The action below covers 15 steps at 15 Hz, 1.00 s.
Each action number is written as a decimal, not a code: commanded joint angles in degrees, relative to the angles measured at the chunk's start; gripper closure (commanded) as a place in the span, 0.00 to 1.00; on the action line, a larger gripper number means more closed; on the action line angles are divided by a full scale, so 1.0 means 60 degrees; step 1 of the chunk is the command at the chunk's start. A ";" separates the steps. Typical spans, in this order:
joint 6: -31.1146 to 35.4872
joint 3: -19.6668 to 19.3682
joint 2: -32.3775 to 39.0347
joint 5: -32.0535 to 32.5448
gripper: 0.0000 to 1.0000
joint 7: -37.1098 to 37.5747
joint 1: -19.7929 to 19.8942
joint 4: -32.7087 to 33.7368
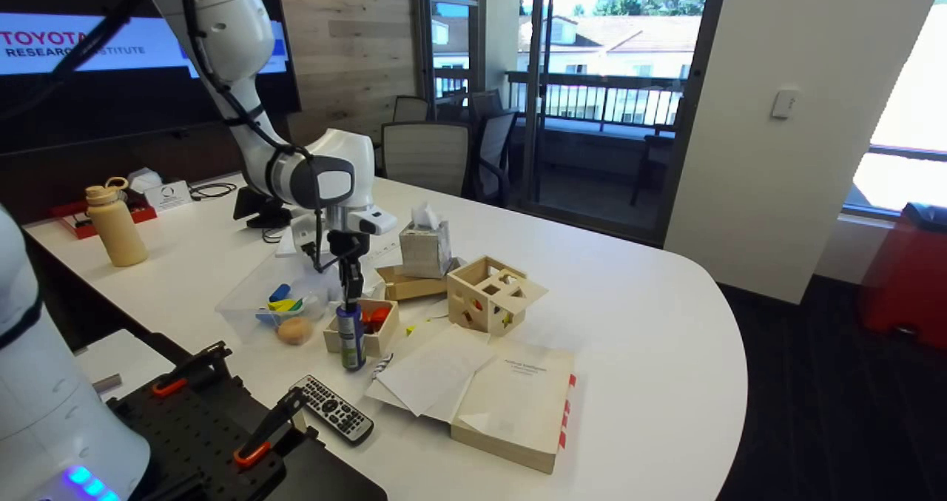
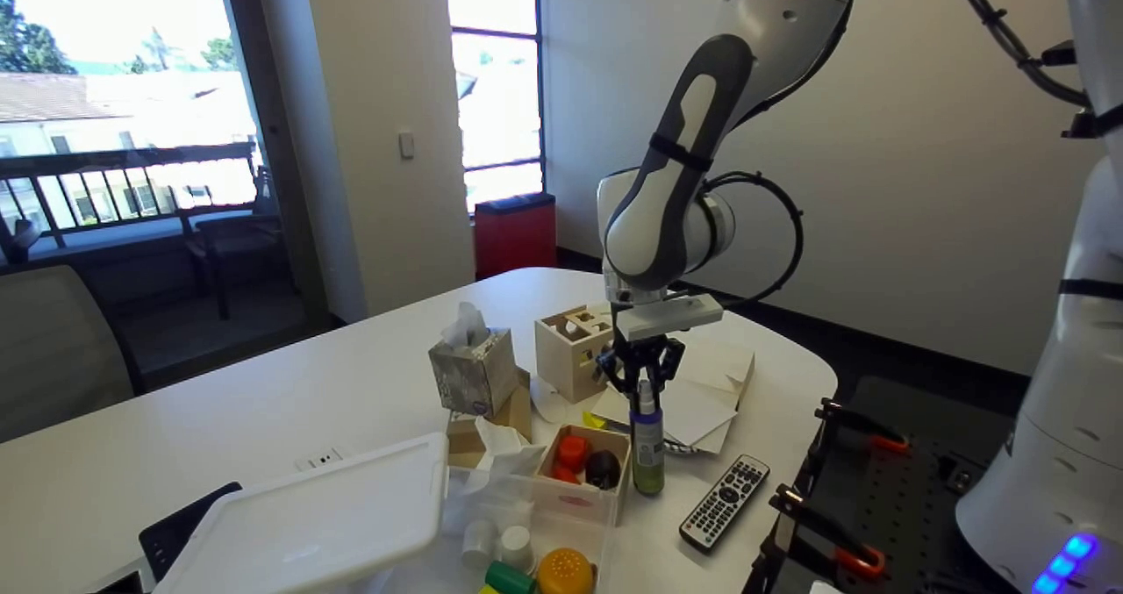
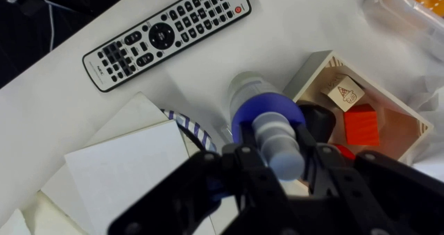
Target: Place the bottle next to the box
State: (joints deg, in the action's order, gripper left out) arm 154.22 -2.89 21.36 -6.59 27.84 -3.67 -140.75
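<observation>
Nearest the camera in an exterior view, the white robot base point(image 1: 63, 390) is shown at the left edge. The table point(image 1: 629, 353) is topped in plain white and rounded at one end. On it, the clear bin point(image 1: 251, 301) is partly filled with coloured pieces point(image 2: 566, 570). The thick book point(image 1: 510, 405) is marked with red tabs and bordered by loose sheets point(image 1: 436, 371). The wooden shape sorter point(image 1: 484, 297), pierced with cut-outs, is visible in both exterior views. The patterned tissue box point(image 1: 425, 249) is placed by the tan cardboard box point(image 1: 410, 286). The shallow wooden box point(image 3: 308, 74) is seen uncovered. Directed downward at its side, the gripper point(image 3: 275, 134) is set narrow, and the bottle point(image 2: 647, 440) is held by it at the neck. The bottle, banded in purple, is held approximately upright, just beside the shallow wooden box; whether the two touch, and whether the bottle's foot meets the tabletop, cannot be told. The remote control point(image 3: 168, 37) is laid near the bottle. Within the shallow wooden box, a red block point(image 3: 361, 125), a dark rounded piece point(image 3: 317, 122) and a pale cube point(image 3: 344, 92), printed with an ice-cream cone, are contained.
</observation>
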 commanded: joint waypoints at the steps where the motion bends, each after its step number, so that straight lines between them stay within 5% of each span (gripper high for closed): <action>1: 0.0539 0.0134 -0.0003 -0.0518 0.92 -0.0668 0.0202 -0.0116; 8: 0.0587 0.0215 0.0204 -0.0705 0.92 -0.1278 0.0352 -0.0144; 9: 0.0599 0.0222 0.0209 -0.0710 0.45 -0.1381 0.0361 -0.0143; 15: -0.0105 0.0572 -0.0007 -0.0475 0.07 -0.2632 0.0503 -0.0118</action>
State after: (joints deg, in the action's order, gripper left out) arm 156.17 -0.73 23.13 -9.30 16.08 -1.54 -140.90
